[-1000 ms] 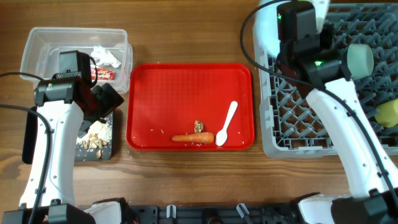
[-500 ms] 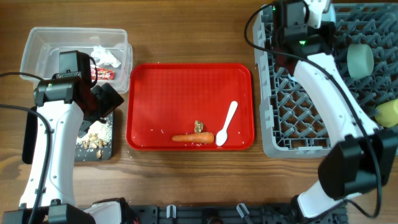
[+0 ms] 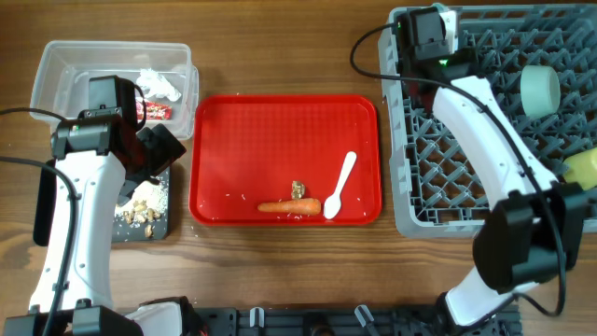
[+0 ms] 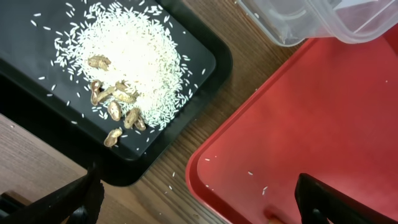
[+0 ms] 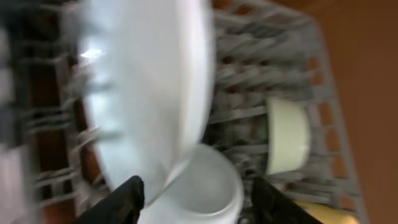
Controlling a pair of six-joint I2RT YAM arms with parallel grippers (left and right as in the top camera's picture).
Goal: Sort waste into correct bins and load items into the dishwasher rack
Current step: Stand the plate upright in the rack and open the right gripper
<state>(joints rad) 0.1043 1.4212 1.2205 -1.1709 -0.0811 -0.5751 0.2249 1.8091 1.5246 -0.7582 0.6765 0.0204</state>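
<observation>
L end effector (image 4: 198,180): released, fingers spread wide, nothing btwn them; hangs over the gap btwn shallow black rectangular tray (image 4: 31,74) & flat red plastic serving tray (image 3: 280,140).
R end effector (image 5: 198,182): fingers apart, released as far as the blurred wrist view shows; at upper-left corner (overhead view) of large grey plastic pegged rack (image 3: 424,187).
Plate: light blue round plate (image 5: 149,87) stands on edge in the rack, just ahead of R end effector; blurred.
Bowls: light blue bowl (image 5: 214,190) right beside the plate; pale green bowl (image 3: 539,89) on its side further along in the rack.
Cup: small yellow cup (image 3: 583,168) at rack's right edge.
Black tray load: white rice (image 4: 134,53) in a heap w/ brownish food scraps (image 4: 118,109) on it.
Tub: clear plastic rectangular tub (image 3: 61,79) holds crumpled white tissue (image 3: 160,84) & crinkled red-and-silver wrapper (image 3: 154,110).
Red tray load: small orange carrot (image 3: 289,206), white plastic spoon (image 3: 340,187) just beside its tip, small brown food bit (image 3: 299,189) near both, stray grains.
Worktop: wooden worktop (image 3: 280,56) carries tub, both trays & rack; a few grains btwn the trays.
</observation>
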